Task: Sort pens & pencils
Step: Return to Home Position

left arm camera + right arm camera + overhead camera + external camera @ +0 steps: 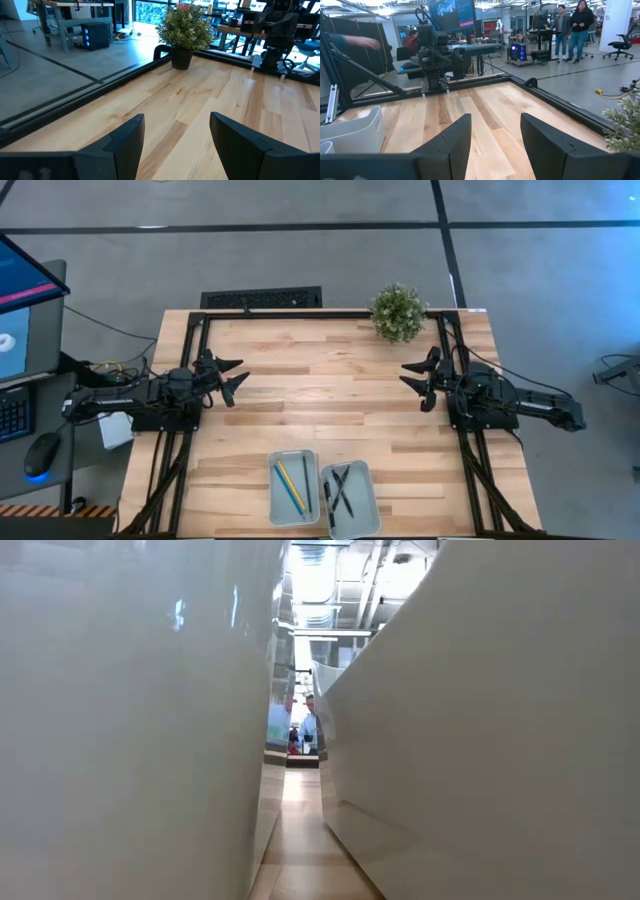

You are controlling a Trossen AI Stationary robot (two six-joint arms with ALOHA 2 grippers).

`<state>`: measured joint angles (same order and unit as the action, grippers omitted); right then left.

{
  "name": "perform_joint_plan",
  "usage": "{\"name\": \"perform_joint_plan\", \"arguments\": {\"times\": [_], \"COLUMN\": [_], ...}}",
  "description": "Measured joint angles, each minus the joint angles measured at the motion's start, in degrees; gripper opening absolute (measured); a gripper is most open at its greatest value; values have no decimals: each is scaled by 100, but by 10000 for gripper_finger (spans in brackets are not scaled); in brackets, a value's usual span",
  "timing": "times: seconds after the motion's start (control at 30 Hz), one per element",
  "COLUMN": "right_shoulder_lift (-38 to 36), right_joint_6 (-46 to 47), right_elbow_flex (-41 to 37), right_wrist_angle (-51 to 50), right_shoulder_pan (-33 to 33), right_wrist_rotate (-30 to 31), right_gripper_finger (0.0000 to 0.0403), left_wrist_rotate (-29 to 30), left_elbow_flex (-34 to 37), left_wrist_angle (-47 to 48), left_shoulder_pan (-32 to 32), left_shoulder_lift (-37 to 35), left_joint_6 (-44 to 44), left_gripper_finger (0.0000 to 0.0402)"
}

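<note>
Seen from above, both arms sit drawn back at the sides of the wooden table. The left gripper is at the left middle of the frame and the right gripper at the right middle, well apart and facing each other across bare wood. Each gripper is released and grasps nothing. The wrist views agree: the left gripper's two dark fingers stand spread over the boards, and so do the right gripper's fingers.

The sorted items lie at the bottom centre of the high view, in two trays side by side. The left gray bin holds the pencils, one yellow, one light blue and one dark, lying lengthwise beside each other. The right gray bin, turned slightly askew, holds the pens. Two of these dark sticks cross each other, and another lies along the bin's left edge.

In the low view the pale walls of the two bins fill both sides of the frame, with a narrow strip of table between them.

A potted plant stands at the upper right of the table. A monitor shows at the left edge. In the right wrist view, people stand in the room at the upper right.
</note>
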<state>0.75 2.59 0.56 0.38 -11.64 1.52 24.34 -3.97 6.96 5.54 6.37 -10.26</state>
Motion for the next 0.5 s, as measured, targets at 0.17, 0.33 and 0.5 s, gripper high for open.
{"name": "perform_joint_plan", "arguments": {"times": [0.17,0.33,0.5], "right_shoulder_lift": [0,0,0], "right_joint_6": [0,0,0], "right_elbow_flex": [0,0,0], "right_wrist_angle": [-1,-2,-2], "right_shoulder_pan": [0,0,0], "right_wrist_rotate": [-1,-2,-2], "right_gripper_finger": [194,192,194], "left_wrist_rotate": [0,1,2], "left_elbow_flex": [2,3,4], "left_wrist_angle": [0,0,1], "left_shoulder_pan": [0,0,0], "left_shoulder_lift": [0,0,0], "left_joint_6": [-3,-4,-4], "left_gripper_finger": [215,215,215]}}
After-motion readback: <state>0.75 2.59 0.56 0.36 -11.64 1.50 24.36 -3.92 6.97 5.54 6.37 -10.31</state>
